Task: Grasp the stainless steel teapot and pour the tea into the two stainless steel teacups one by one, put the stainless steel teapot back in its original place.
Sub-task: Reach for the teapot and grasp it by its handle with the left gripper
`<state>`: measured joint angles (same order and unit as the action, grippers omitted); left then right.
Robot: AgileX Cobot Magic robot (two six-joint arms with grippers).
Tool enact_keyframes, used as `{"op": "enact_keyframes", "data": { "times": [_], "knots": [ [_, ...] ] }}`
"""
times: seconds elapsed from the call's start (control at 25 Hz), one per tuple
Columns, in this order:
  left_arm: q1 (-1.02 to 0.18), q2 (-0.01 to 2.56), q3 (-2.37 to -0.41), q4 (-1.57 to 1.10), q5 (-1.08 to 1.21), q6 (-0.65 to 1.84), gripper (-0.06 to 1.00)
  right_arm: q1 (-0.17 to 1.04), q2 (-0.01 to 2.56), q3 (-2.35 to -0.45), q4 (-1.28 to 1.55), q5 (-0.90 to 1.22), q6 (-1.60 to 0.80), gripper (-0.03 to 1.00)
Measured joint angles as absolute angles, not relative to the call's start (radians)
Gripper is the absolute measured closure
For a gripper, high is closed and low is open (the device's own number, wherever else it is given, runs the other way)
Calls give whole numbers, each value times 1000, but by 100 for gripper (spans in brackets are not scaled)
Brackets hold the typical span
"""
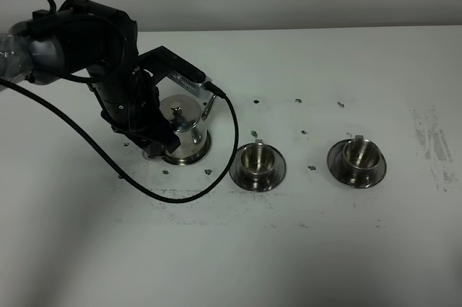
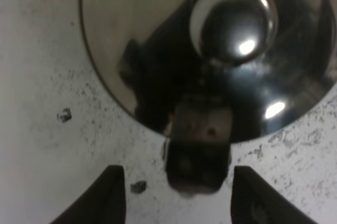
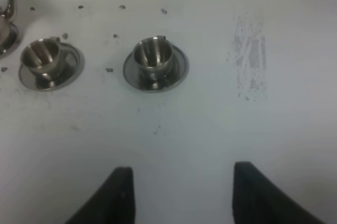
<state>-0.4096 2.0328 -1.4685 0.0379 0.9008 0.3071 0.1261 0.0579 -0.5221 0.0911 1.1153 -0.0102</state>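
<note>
The table (image 1: 325, 249) carries one stainless steel teapot (image 1: 184, 123), two stainless steel teacups (image 1: 256, 159) (image 1: 357, 154), and two round steel saucers (image 1: 189, 157) (image 1: 258, 186) (image 1: 356, 181), one under each teacup, with one robot arm (image 1: 108, 68) in view.

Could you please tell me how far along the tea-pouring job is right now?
Done: nothing visible; both cups look empty. In hand: the teapot sits on the table with the open left gripper straddling its handle, not gripping. Left: grasp, lift, pour into each cup, then return the teapot.
</note>
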Motion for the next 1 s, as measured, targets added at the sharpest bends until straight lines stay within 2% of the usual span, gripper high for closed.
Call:
{"op": "enact_keyframes", "data": {
  "times": [1.0],
  "knots": [
    [-419, 2052, -1472, 0, 833, 382, 50, 126, 58, -522, 91, 1115, -10, 56]
  ]
}}
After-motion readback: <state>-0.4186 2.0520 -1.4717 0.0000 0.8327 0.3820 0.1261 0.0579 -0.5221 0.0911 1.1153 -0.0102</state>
